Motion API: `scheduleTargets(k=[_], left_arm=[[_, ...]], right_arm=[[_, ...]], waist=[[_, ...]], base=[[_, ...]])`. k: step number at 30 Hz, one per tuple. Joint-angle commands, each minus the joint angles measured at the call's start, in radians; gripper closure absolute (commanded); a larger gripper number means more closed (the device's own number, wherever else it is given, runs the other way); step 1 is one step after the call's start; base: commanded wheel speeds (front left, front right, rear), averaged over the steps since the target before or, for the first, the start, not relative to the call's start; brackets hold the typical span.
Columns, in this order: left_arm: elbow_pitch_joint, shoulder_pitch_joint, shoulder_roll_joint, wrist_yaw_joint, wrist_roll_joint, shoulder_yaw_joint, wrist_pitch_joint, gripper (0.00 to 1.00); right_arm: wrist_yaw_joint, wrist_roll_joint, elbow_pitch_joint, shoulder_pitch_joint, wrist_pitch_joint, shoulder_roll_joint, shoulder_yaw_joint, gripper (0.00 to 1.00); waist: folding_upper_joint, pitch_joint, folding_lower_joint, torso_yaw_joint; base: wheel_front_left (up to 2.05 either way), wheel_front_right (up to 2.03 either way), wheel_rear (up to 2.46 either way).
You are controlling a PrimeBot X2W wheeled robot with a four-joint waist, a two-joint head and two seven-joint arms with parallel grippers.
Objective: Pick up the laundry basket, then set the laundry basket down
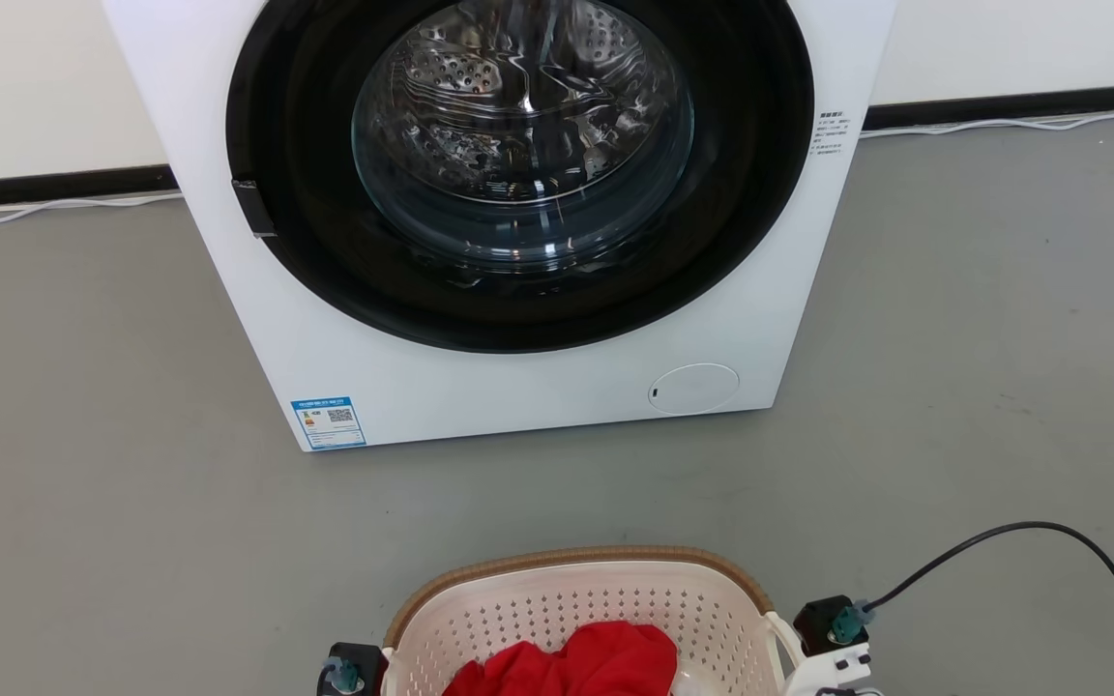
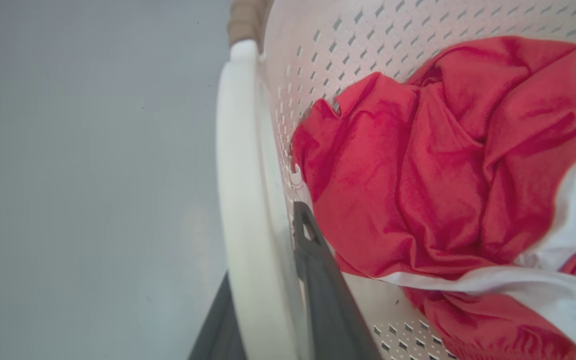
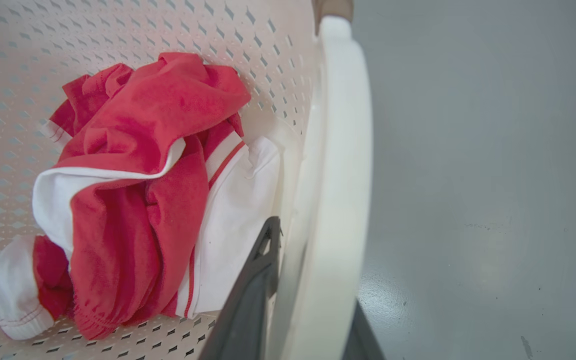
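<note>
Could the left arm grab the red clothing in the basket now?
Probably not: the left gripper is clamped on the handle of the laundry basket, so it would have to let go first. The red garment lies uncovered beside its inner finger.

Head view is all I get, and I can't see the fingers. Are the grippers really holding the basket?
Observer: Yes. The left gripper pinches the left handle, with one finger inside the basket and the other outside.
Operator: And the other one?
Observer: The right gripper pinches the right handle the same way.
Operator: Is it all red stuff inside?
Observer: No. White cloth lies beside the red cloth, against the right wall.
</note>
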Motion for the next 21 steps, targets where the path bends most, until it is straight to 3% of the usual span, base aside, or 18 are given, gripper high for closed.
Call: scheduleTargets(k=[1,21], left_arm=[[-0.016,-0.052,-0.005,-0.007,-0.002,0.005,-0.017,1.0],[-0.017,-0.088,-0.005,0.011,-0.046,-0.041,-0.034,1.0]], right_arm=[[0.021,0.001,-0.025,-0.04,-0.021,0.03,0.021,1.0],[0.021,0.023,-0.027,-0.073,-0.054,0.03,0.038,1.0]], waist=[[-0.0001,0.001,0.0,0.001],[-0.0001,0.058,0.0,-0.002]], base=[[0.0,0.0,0.0],[0.0,0.0,0.0]])
